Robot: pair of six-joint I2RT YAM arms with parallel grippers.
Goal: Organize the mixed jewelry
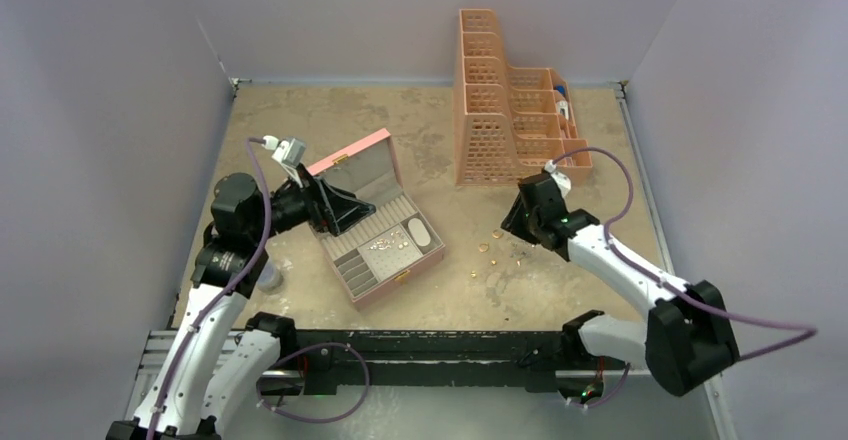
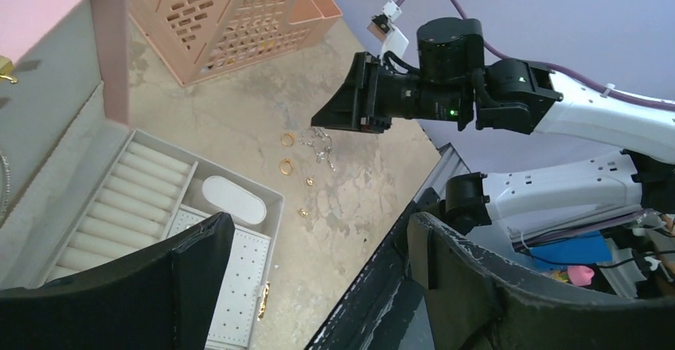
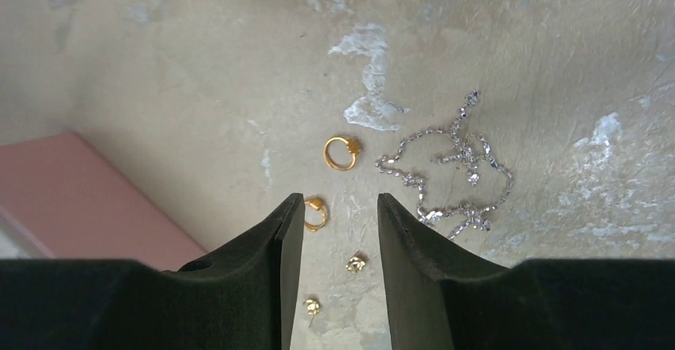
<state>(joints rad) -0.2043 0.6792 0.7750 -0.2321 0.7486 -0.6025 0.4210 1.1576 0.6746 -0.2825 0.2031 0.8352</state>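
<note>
The mixed jewelry lies on the table right of the open pink box (image 1: 350, 160). In the right wrist view I see a gold ring (image 3: 342, 153), a second gold ring (image 3: 316, 214) beside my left finger, two gold studs (image 3: 356, 264) and a tangled silver chain (image 3: 450, 176). More small pieces (image 1: 390, 245) sit on the box's white pad. My right gripper (image 3: 341, 203) is open and empty, low over the rings and studs; it also shows in the top view (image 1: 512, 222). My left gripper (image 1: 355, 215) is open and empty above the box tray (image 2: 143, 176).
A peach slotted organizer (image 1: 505, 110) stands at the back right, holding a few items. A grey round puck (image 1: 268, 278) sits by the left arm. Grey walls enclose the table. The black base rail (image 1: 430, 345) runs along the near edge.
</note>
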